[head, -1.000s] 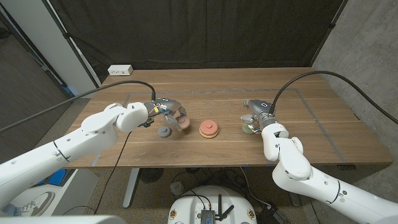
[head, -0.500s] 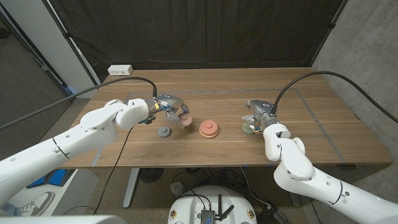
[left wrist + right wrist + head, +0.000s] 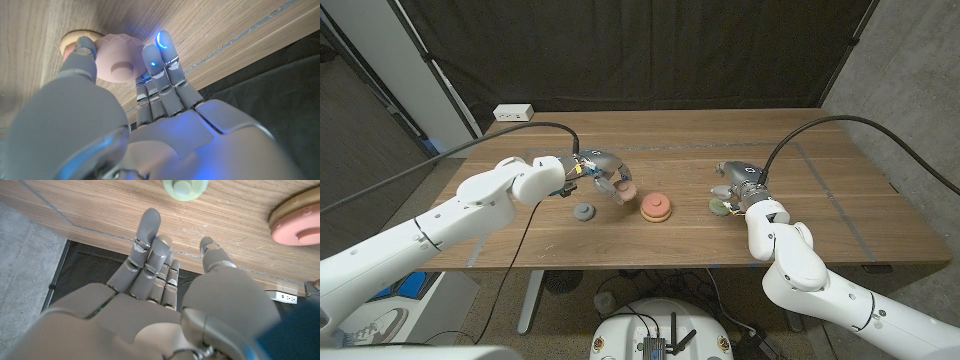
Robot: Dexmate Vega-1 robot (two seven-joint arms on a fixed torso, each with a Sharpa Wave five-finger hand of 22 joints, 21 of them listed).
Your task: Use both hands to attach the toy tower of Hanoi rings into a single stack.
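A salmon ring sits on a wider tan ring, forming a stack (image 3: 655, 207) at the table's middle, also seen as the stack (image 3: 298, 222). My left hand (image 3: 603, 177) holds a pale pink ring (image 3: 623, 190) just left of that stack and above the table. In the left wrist view the pink ring (image 3: 119, 62) is pinched between thumb and fingers, with the tan ring's edge (image 3: 69, 39) beyond it. A small grey ring (image 3: 584, 212) lies on the wood nearer me. My right hand (image 3: 739, 184) is open beside a pale green ring (image 3: 720, 206), not touching it; the green ring (image 3: 185, 187) lies past its spread fingers (image 3: 146, 227).
A white power strip (image 3: 513, 112) lies at the table's far left corner. Thin tape lines (image 3: 820, 180) mark a rectangle on the wooden table (image 3: 680, 150). A black curtain hangs behind the table.
My left hand has carried the pink ring rightward from just right of the grey ring to beside the stack. The right hand has barely moved.
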